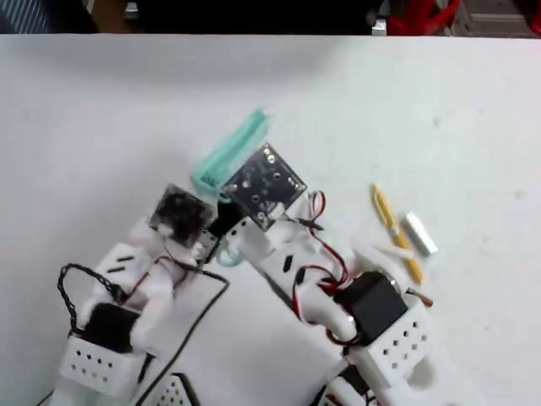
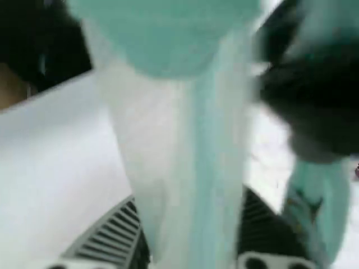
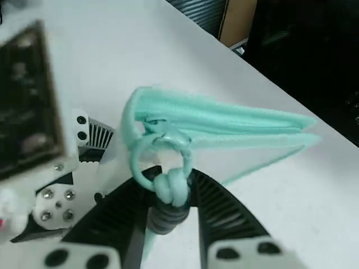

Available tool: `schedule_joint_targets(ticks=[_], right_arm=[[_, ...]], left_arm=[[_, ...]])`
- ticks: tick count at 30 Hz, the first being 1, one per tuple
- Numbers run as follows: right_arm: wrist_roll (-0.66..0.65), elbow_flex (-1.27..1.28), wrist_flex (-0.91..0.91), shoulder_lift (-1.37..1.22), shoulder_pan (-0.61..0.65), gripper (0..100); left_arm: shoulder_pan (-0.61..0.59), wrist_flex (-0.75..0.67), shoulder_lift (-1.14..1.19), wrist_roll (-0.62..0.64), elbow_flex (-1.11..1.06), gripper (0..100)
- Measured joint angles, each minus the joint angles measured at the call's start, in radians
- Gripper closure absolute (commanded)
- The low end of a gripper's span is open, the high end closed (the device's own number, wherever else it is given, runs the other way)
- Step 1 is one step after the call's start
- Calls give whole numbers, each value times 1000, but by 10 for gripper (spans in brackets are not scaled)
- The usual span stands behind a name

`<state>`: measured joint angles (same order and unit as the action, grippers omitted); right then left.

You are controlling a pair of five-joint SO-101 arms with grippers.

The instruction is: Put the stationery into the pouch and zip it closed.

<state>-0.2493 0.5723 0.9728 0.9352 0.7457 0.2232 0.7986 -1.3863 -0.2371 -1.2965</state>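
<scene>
The mint-green pouch [image 1: 226, 152] lies slanted at the table's middle, its near end hidden under the two wrist cameras. My left gripper [image 2: 190, 218] is shut on the pouch [image 2: 185, 140] fabric, which runs up between its ribbed fingers [image 2: 106, 238]. My right gripper [image 3: 168, 193] is shut on the zipper pull [image 3: 168, 188], a knotted mint cord with a loop at the end of the pouch [image 3: 224, 126]. A yellow pen [image 1: 394, 230] and a small silver piece [image 1: 418, 233] lie on the table to the right, apart from the pouch.
The white table [image 1: 101, 118] is bare on the far and left sides. Cables [image 1: 80, 283] trail by the left arm's base. The far table edge [image 1: 254, 34] meets a dark background. The other arm's white gripper [image 3: 84, 145] sits close beside the pouch end.
</scene>
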Motion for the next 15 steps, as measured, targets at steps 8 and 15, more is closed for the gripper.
schedule_joint_targets(ticks=[8,15], right_arm=[[-71,-184,141,-2,3,981],[-160,-356,333,-138,2,981]], left_arm=[[-2,106,-183,43,51,748],[23,106,-229,52,51,757]])
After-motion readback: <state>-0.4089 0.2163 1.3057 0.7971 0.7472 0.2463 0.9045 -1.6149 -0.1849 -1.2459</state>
